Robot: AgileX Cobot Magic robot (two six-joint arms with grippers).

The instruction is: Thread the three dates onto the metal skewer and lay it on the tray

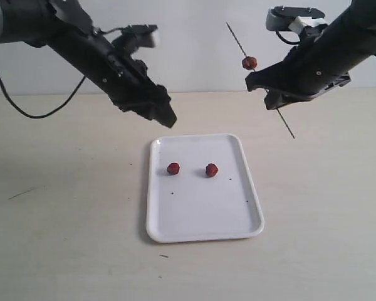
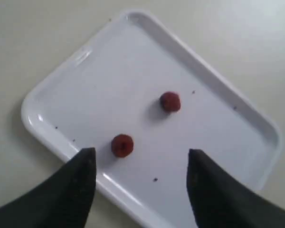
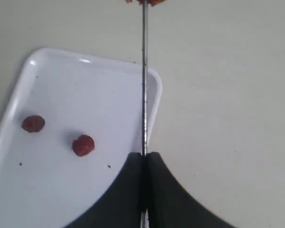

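- Beige matte tabletop spreads out well below both tools and carries everything that is set down.
- Black left arm and black right arm slope down from the far side, each ending in its gripper above the surface.
- White rectangular tray with rounded corners and a low raised rim lies flat on the tabletop. It sits beneath and ahead of the left gripper, and lower down to one side of the right gripper. A few tiny dark specks dot its floor.
- Left gripper hovers over the tray near one corner. Its two dark fingers are spread wide apart and there is nothing between them.
- Right gripper hangs above the tabletop beside the tray, with its jaws pressed tight together on the skewer.
- Thin straight grey metal skewer passes tilted through those closed jaws. Its long part rises ahead of the fingertips and a shorter end pokes out behind them, slanting down.
- One wrinkled dark red-brown date sits threaded on the skewer ahead of the right gripper's tips, with bare rod beyond it.
- Two more dates rest loose on the tray, apart from each other and below the left gripper. The nearer date lies just off one fingertip, and the farther date lies further ahead.
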